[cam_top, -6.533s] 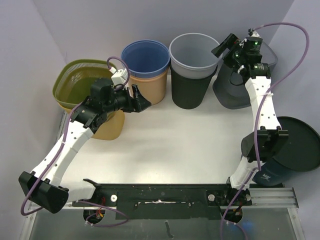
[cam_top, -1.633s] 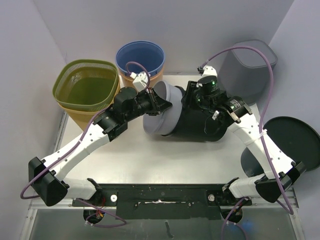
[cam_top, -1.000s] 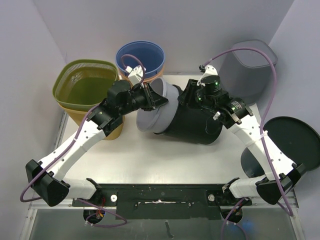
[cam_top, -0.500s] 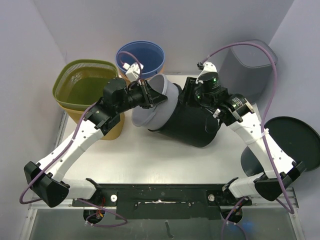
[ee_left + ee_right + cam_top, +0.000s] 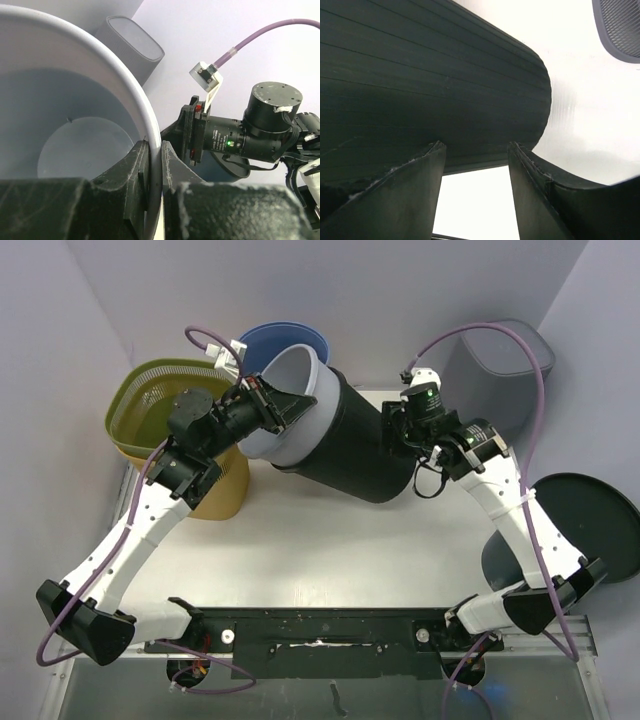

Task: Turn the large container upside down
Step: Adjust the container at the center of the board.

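Observation:
The large container (image 5: 350, 445), a black ribbed bin with a grey bin nested inside it, lies tilted on its side above the table, its mouth facing back-left. My left gripper (image 5: 276, 406) is shut on the grey rim (image 5: 125, 75): one finger sits inside the mouth and one outside, as the left wrist view shows at the gripper (image 5: 154, 146). My right gripper (image 5: 388, 430) is at the container's base end. In the right wrist view this gripper (image 5: 476, 150) is open, its fingertips just under the black wall (image 5: 420, 75), with the wall's lower edge and white table below it between them.
An olive mesh basket (image 5: 165, 405) sits in a tan bin at the back left. A blue bin (image 5: 262, 340) stands behind the container's mouth. A grey mesh bin (image 5: 500, 365) is at the back right, and a dark round bin (image 5: 590, 515) at the right edge.
The left gripper has swung the container's mouth up and back-left toward the blue bin. The right gripper has moved over to the base end.

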Robot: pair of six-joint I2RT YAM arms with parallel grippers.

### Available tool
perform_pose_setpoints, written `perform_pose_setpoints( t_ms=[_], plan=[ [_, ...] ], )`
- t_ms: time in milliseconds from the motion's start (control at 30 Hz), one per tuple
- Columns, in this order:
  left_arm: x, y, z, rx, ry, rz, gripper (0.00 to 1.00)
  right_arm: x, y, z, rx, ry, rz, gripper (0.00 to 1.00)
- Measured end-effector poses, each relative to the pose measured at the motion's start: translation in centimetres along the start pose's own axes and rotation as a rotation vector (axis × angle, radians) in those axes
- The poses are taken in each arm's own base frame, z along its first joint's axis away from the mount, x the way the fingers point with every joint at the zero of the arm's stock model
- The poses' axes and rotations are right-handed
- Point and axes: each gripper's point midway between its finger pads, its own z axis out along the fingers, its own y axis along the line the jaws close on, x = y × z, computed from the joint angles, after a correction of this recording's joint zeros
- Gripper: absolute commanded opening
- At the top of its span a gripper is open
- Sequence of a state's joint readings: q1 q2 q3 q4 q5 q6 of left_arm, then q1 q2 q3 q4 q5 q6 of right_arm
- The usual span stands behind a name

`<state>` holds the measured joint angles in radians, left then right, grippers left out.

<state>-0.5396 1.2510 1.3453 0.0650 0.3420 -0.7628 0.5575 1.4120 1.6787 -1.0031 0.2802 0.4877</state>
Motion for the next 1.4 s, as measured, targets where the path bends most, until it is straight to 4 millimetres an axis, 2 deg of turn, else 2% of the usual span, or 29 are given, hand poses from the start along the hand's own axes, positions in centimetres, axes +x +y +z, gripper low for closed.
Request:
perform_pose_setpoints(
  t_ms=[133, 233, 267, 400, 500, 567, 667, 767, 867, 967, 1167, 1267, 1400],
  plan=[
    [0.4, 0.0, 0.0, 0.005, 0.016, -0.004, 0.0, -0.5, 0.5, -0.8, -0.032, -0.023, -0.001, 0.59],
    [0.8, -0.2, 0.1, 0.023, 0.036, -0.008, 0.0, -2.3, 2.0, -2.3, -0.114, -0.091, 0.016, 0.73],
    [1.0, -0.3, 0.1, 0.031, 0.044, -0.012, 0.0, -3.0, 2.6, -3.0, -0.149, -0.123, 0.022, 0.74],
    [1.6, -0.7, 0.5, 0.066, 0.074, -0.035, 0.0, -6.1, 5.0, -6.1, -0.306, -0.249, 0.043, 0.76],
    [2.3, -0.9, 0.8, 0.08, 0.096, -0.052, 0.0, -7.4, 6.6, -7.4, -0.392, -0.305, 0.041, 0.75],
    [2.5, -0.9, 0.8, 0.083, 0.103, -0.055, 0.0, -7.4, 7.3, -7.1, -0.412, -0.299, 0.033, 0.73],
    [2.5, -1.0, 0.8, 0.088, 0.105, -0.053, 0.0, -6.4, 7.6, -5.2, -0.381, -0.244, 0.017, 0.66],
    [2.7, 0.4, 1.1, 0.045, 0.107, -0.057, 0.0, -5.6, 7.1, -3.2, -0.315, -0.192, 0.02, 0.6],
    [3.8, 1.3, 1.1, 0.012, 0.14, -0.063, 0.0, -4.1, 6.6, -1.8, -0.242, -0.14, 0.023, 0.57],
    [4.9, 1.9, 1.1, -0.009, 0.169, -0.057, 0.0, -3.0, 6.0, -1.3, -0.202, -0.108, 0.038, 0.55],
    [5.1, 2.0, 1.0, -0.015, 0.178, -0.067, 0.0, -3.5, 5.3, -2.0, -0.134, -0.129, 0.038, 0.55],
    [4.3, 1.5, 0.7, -0.015, 0.149, -0.059, 0.0, -3.0, 3.8, -1.9, -0.025, -0.117, -0.018, 0.56],
    [1.5, -0.2, -0.8, -0.004, 0.059, -0.003, 0.0, -1.5, 2.1, -1.2, 0.069, -0.057, -0.088, 0.55]
  ],
)
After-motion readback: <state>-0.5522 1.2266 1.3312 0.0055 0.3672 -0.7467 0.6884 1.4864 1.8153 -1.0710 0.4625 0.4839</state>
